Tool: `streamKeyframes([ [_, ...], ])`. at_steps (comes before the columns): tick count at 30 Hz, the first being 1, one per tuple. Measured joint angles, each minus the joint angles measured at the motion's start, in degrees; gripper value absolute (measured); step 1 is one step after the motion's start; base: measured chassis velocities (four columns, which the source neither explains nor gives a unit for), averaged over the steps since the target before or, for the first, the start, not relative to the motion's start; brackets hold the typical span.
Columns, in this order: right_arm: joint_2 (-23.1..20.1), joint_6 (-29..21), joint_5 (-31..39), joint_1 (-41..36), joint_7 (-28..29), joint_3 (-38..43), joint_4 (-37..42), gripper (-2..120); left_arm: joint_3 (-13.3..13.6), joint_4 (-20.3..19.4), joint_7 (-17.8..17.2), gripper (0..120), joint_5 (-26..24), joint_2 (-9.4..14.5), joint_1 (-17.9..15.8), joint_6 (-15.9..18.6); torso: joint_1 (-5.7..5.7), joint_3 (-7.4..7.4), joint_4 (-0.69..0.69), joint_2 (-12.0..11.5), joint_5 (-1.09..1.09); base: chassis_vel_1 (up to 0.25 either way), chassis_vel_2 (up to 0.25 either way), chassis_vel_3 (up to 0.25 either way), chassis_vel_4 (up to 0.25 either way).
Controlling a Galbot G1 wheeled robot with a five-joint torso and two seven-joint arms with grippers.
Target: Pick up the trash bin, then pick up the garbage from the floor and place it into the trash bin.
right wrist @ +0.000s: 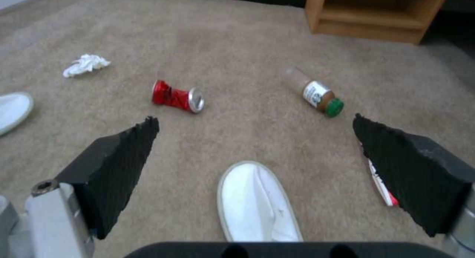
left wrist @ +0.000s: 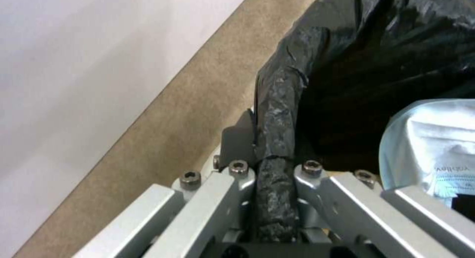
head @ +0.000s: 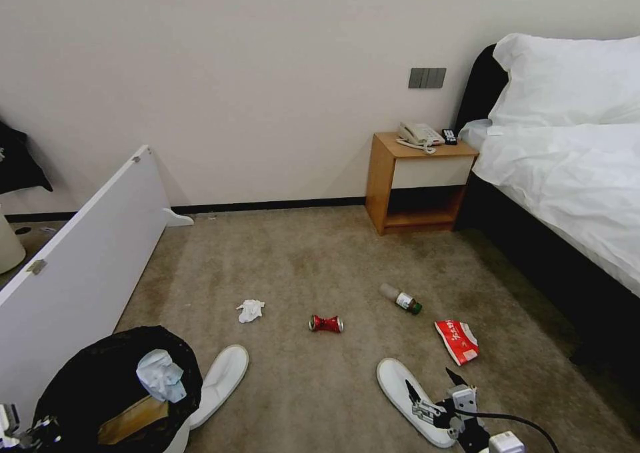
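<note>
The trash bin (head: 100, 380), black bag folded over its rim, stands upright at the robot's left, mouth up, with a pale blue-white face mask (head: 160, 375) and a brown cardboard piece (head: 133, 420) inside. The left gripper (left wrist: 274, 176) is clamped on the bagged rim, one jaw on each side of it. On the carpet (head: 320, 266) lie two white slippers: one (head: 220, 383) just beside the bin, its long axis running away and to the right, the other (head: 410, 396) under the right gripper (head: 432, 390), running from the near right toward the far left. One crumpled white tissue (head: 251, 310), one crushed red can (head: 326, 323) lying crosswise, one clear green-capped bottle (head: 401, 298) on its side with the cap toward the bed (head: 567, 173), and one red packet (head: 458, 341) lie spread beyond them. The right arm reaches low and forward, its gripper spread wide and holding nothing, pads (right wrist: 124, 165) framing the slipper's toe in the right wrist view.
</note>
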Motion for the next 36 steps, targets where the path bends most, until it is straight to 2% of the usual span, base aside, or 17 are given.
streamKeyframes([
  [16,0.25,-1.6,1.43,0.92,0.78,-0.3,-0.4,100,-0.56,0.48,-0.02,3,0.08,0.0,-0.22,0.0,0.0,0.0,0.0,0.0,0.0,-0.02,0.017,0.022,-0.024],
  [36,1.56,-9.42,11.16,0.07,0.53,6.81,1.85,100,-5.85,3.94,0.1,3,-1.86,0.92,-0.93,0.0,0.0,0.0,0.0,0.0,0.0,0.0,0.0,0.0,0.0],
])
